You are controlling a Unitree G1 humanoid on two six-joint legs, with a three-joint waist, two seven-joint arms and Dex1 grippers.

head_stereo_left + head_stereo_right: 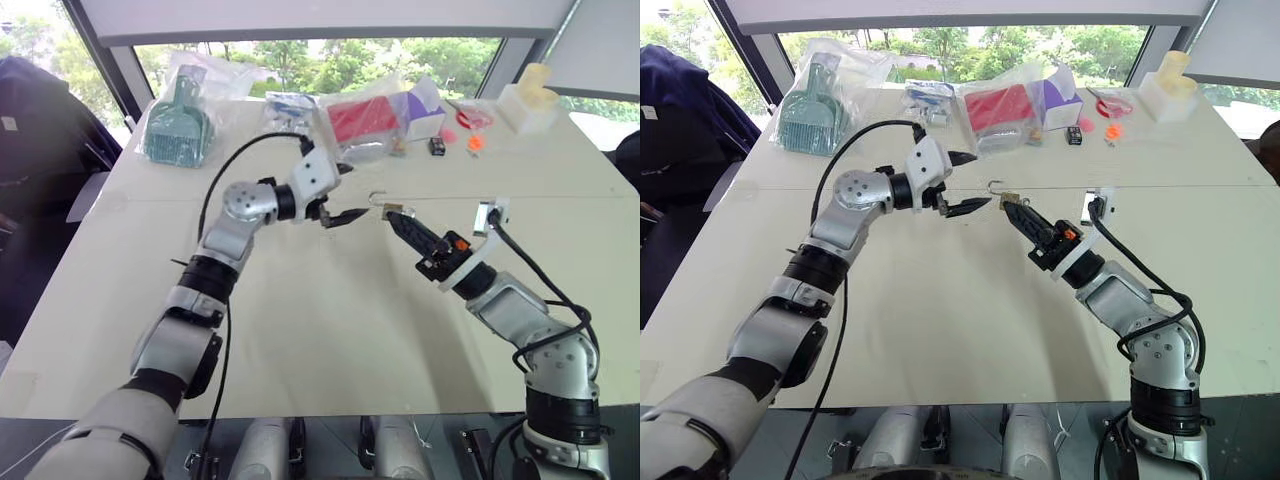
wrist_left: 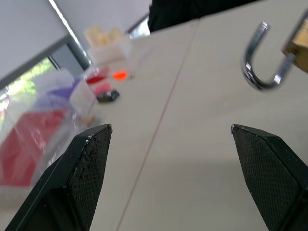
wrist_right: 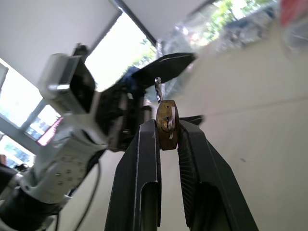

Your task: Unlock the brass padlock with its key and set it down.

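Beige table (image 1: 330, 330) beneath both arms; bagged items and small black box (image 1: 437, 146) along far edge. Left gripper (image 1: 962, 183) raised above table, fingers spread wide, empty. Right gripper (image 3: 167, 131) pinching brass padlock (image 3: 167, 124) by its body, held aloft between the grippers; silver shackle (image 2: 260, 60) swung open, pointing toward left gripper.

The brass padlock (image 1: 1008, 199) sits above the table (image 1: 940, 300), between both grippers (bags (image 1: 1000, 110) lie behind).
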